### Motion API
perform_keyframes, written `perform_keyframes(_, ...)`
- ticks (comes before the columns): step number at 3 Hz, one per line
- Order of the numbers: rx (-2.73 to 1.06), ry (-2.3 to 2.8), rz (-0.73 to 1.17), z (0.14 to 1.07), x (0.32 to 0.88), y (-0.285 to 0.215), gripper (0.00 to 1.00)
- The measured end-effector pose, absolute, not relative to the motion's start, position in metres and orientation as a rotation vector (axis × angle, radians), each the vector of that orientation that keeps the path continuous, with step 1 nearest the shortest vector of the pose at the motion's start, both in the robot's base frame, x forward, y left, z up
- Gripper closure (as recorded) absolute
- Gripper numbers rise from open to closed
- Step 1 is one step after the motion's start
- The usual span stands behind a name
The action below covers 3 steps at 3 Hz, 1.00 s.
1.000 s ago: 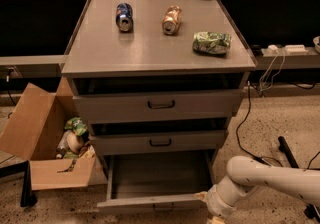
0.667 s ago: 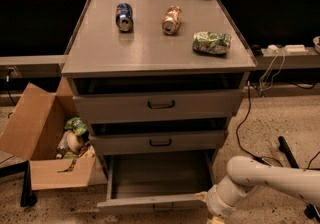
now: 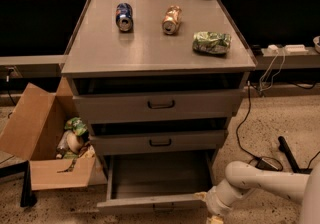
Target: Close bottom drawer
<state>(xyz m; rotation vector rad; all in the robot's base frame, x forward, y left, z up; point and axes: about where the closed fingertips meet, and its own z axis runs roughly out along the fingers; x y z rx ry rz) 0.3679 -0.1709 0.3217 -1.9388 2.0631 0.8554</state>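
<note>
Bottom drawer [image 3: 159,177] pulled out, lowest in cabinet [image 3: 160,53]. Claw [image 3: 214,215] low at bottom frame edge, by drawer's front right corner. Claw spread.

Speckled flr [image 3: 292,118], cardbd box [image 3: 31,124] L.

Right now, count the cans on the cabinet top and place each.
2. The blue can lies back left; the gold can just right of it. None seems hidden. The hand sits at the bottom drawer's front right corner.
</note>
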Motion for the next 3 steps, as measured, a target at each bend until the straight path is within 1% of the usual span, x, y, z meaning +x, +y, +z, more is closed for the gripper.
perform_keyframes(1, -1.956, 2.029, 0.843, 0.288, 0.379, -0.175, 0.14)
perform_keyframes(3, -1.985, 1.988, 0.844, 0.231, 0.395, -0.179, 0.61)
